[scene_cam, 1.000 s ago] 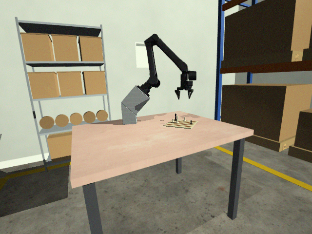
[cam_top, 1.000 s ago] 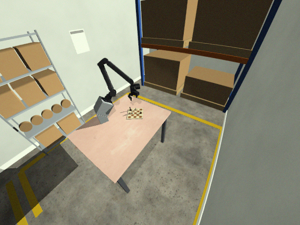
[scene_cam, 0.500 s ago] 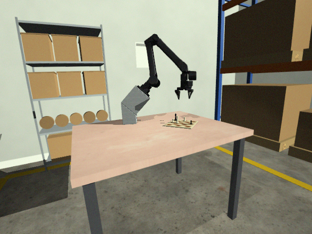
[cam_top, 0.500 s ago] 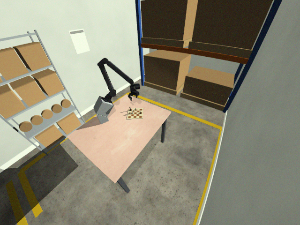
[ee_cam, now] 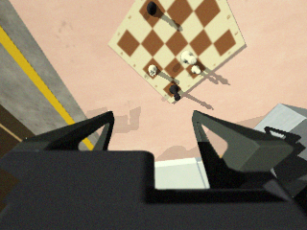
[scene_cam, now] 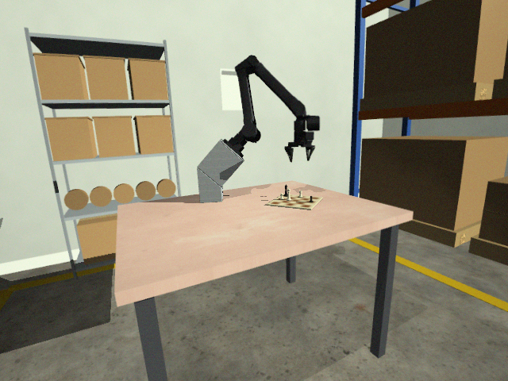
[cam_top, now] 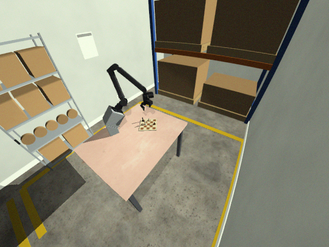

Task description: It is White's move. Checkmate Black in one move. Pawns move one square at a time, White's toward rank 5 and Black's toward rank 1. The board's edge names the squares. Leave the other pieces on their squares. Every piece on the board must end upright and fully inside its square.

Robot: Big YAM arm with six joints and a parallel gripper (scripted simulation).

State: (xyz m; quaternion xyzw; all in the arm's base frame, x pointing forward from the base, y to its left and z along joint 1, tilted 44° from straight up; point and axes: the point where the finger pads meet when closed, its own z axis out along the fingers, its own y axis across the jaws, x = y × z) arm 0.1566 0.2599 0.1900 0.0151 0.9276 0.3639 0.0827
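A small chessboard (ee_cam: 178, 43) lies on the pink table; it also shows in the top view (cam_top: 147, 125) and the exterior view (scene_cam: 294, 202). In the wrist view a tall black piece (ee_cam: 175, 91) stands on the board's near corner square. Three white pieces stand close by: one (ee_cam: 153, 71) on the near left edge, a larger one (ee_cam: 188, 57) and a small one (ee_cam: 196, 69) next to it. A lone black piece (ee_cam: 152, 8) stands at the far edge. My gripper (ee_cam: 153, 114) (scene_cam: 299, 155) hangs open and empty high above the table, short of the board's near corner.
The arm's grey base (scene_cam: 217, 172) stands on the table left of the board. A yellow floor line (ee_cam: 38, 79) runs past the table edge. Shelves with boxes (scene_cam: 106, 123) and stacked cartons (scene_cam: 426, 180) stand around the table.
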